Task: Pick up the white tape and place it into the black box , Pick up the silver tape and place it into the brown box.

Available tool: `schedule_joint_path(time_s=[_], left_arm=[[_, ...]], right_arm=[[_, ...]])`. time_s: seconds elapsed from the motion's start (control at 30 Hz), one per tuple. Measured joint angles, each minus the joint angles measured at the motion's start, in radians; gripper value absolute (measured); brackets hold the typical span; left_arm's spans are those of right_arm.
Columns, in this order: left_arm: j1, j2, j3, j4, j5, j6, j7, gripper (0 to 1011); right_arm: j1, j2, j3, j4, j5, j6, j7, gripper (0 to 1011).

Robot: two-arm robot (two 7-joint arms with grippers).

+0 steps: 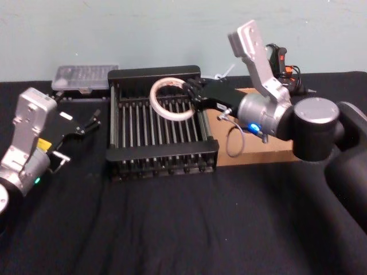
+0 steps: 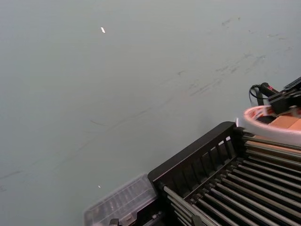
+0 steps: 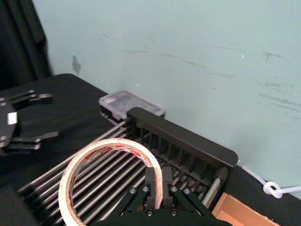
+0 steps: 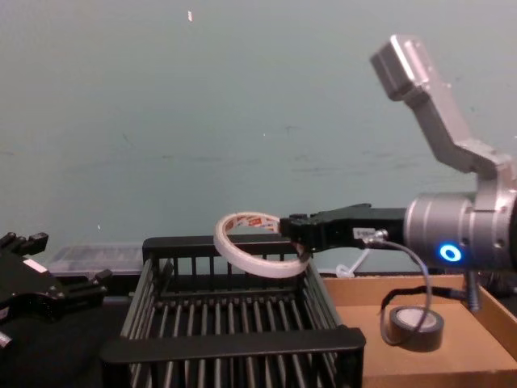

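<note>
Working over the black box (image 1: 163,154), the slatted crate sitting mid-table with its barred bottom bare, and beside the brown box (image 4: 468,360), touching or nearly touching the crate's right wall. Reaching in from the right with the right gripper (image 1: 194,93), fingers (image 3: 151,181) clamped on the near rim of the white tape (image 1: 170,116) and carrying it tilted, above rim height, over the far right part of the crate. Waiting off to the left with the left gripper (image 1: 92,120), fingers spread and grasping nothing, well apart from the crate wall. Leaving alone the silver tape (image 4: 416,339), lying flat on the cardboard floor of the brown box, so probably finishing the second half of the task now. Judging the drop as the step in hand: easing the ring farther toward the crate's middle, away from the right wall and the thick far rim, so no edge is catching on the way down; lowering until the hanging side is close to the bars before releasing, since a thin hoop let go from height is likely rolling or bouncing; levelling the wrist a little so it is landing flat; then opening and backing straight up, avoiding hooking the ring on a finger.
</note>
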Motion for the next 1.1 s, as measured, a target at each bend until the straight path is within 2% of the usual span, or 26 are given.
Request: schedule_joint_path(time_s=[0.1, 0.17, 0.23, 0.47, 0.7, 1.03, 1.1], left_arm=[[0.0, 0.0, 0.0, 0.0, 0.0, 0.0, 0.0, 1001], [0.0, 0.0, 0.0, 0.0, 0.0, 0.0, 0.0, 1001], [0.0, 0.0, 0.0, 0.0, 0.0, 0.0, 0.0, 1001], [0.0, 0.0, 0.0, 0.0, 0.0, 0.0, 0.0, 1001], [0.0, 0.0, 0.0, 0.0, 0.0, 0.0, 0.0, 1001], [0.0, 0.0, 0.0, 0.0, 0.0, 0.0, 0.0, 1001], [0.0, 0.0, 0.0, 0.0, 0.0, 0.0, 0.0, 1001]], right_arm=[[0.035, -0.038, -0.004, 0.073, -0.021, -0.003, -0.015, 94], [0.041, -0.045, -0.004, 0.087, -0.026, -0.005, -0.019, 94], [0.063, -0.072, -0.008, 0.142, -0.045, -0.014, -0.03, 94], [0.095, -0.114, -0.01, 0.239, -0.072, -0.021, -0.039, 94], [0.101, -0.126, -0.014, 0.268, -0.096, -0.019, -0.038, 94], [0.1, -0.124, -0.014, 0.264, -0.092, -0.019, -0.038, 97], [0.1, -0.124, -0.014, 0.264, -0.091, -0.019, -0.037, 151]])
